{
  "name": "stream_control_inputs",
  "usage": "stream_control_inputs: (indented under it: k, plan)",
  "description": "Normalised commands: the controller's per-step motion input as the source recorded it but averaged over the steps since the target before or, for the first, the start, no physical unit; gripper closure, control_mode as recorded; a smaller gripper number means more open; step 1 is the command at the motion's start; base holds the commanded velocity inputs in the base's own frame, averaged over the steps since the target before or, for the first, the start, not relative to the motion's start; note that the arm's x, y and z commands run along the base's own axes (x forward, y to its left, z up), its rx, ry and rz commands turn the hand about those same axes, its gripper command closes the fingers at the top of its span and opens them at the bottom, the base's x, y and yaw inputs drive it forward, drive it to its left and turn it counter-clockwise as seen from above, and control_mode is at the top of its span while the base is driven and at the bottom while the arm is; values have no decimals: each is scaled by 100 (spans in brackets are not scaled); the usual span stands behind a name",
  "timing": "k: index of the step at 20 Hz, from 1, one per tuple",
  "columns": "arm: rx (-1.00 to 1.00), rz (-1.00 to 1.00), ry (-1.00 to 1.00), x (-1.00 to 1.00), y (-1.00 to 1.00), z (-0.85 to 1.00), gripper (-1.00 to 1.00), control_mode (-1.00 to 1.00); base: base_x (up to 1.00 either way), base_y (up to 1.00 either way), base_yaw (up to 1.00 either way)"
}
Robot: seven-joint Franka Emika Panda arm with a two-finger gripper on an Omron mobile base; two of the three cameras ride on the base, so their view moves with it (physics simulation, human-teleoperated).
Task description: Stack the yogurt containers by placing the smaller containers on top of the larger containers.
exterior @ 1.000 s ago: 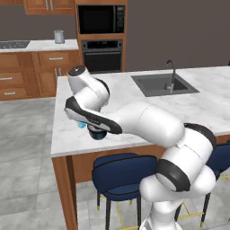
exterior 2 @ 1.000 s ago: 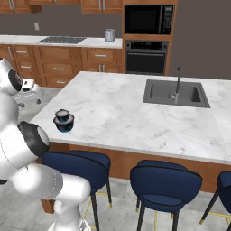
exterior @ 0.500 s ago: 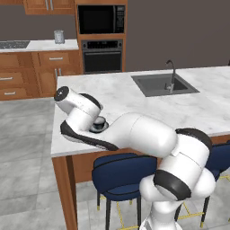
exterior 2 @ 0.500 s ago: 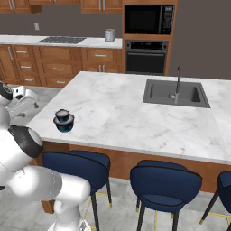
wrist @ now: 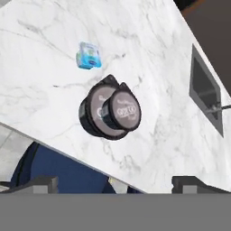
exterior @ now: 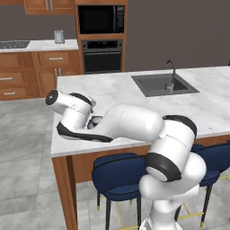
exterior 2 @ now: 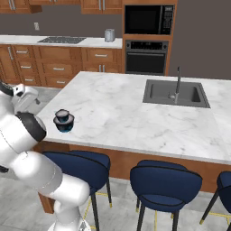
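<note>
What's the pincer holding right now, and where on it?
Nothing. The pincer is open above the counter, apart from the stacked dark tubs and the light-blue cup.

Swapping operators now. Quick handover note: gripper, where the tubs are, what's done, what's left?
Gripper: open, empty, hanging above the tubs near the island's edge.
Small dark tub: sits on the wide dark tub, above a blue stool.
Light-blue cup: alone on the marble, apart from the stack.
Done: small tub stacked on wide one.
Left: probably set the cup on top of the stack.
</note>
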Motion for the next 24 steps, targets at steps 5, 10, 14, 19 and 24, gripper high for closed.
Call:
stream_control_inputs:
  k: [5, 10, 14, 19, 24]
  plan:
    - [0, 0, 0, 1, 0, 0, -100, -100, 0, 0, 0]
    - [3, 0, 9, 11, -3, 1, -100, -100, 0, 0, 0]
    - [6, 0, 16, 19, -15, 4, -100, -100, 0, 0, 0]
    - [6, 0, 17, 23, -16, 2, -100, -100, 0, 0, 0]
    - [4, 0, 14, 25, -5, 0, -100, -100, 0, 0, 0]
